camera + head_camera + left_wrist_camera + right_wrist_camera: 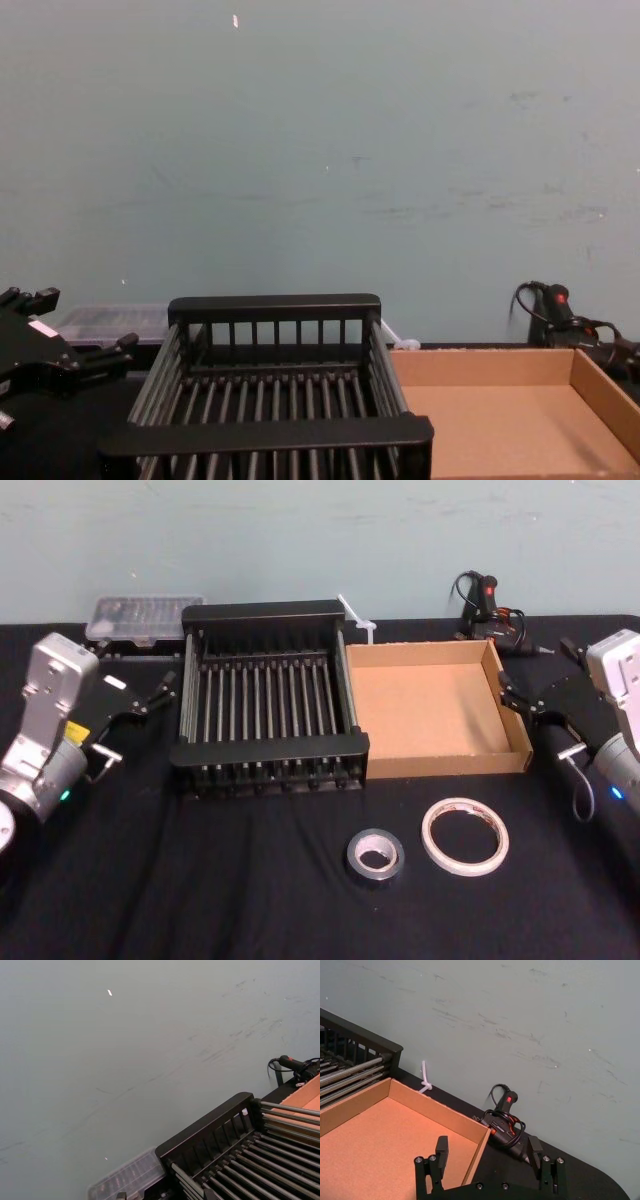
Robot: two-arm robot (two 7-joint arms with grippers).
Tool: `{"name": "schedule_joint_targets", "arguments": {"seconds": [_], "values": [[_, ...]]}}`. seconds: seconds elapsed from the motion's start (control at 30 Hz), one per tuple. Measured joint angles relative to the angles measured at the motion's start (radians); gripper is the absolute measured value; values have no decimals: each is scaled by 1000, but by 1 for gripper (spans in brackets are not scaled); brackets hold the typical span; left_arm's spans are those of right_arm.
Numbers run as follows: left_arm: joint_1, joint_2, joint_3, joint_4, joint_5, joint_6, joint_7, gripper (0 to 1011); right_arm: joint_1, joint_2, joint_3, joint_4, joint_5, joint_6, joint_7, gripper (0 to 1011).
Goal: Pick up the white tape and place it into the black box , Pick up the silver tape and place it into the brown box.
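The white tape, printed red on top, lies flat on the black cloth in front of the brown box. Just to its left lies the smaller silver tape, with a pale centre. The black box, slatted and with nothing in it, stands beside the brown box, whose tan floor is bare. My left gripper hovers open to the left of the black box. My right gripper hovers open at the brown box's right wall; its fingers stand wide apart with nothing between them.
A clear plastic case sits behind the left gripper at the back left. A black glue gun with cables lies at the back right, behind the brown box. A white zip tie is behind the brown box's back left corner. Black cloth surrounds both rolls.
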Motion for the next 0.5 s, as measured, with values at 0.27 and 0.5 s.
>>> {"name": "schedule_joint_targets", "arguments": {"seconds": [0.27, 0.5], "values": [[0, 0, 0, 0, 0, 0, 0, 1001, 0, 0, 0, 0, 0, 0, 0, 1002], [0, 0, 0, 0, 0, 0, 0, 1001, 0, 0, 0, 0, 0, 0, 0, 1003]]}}
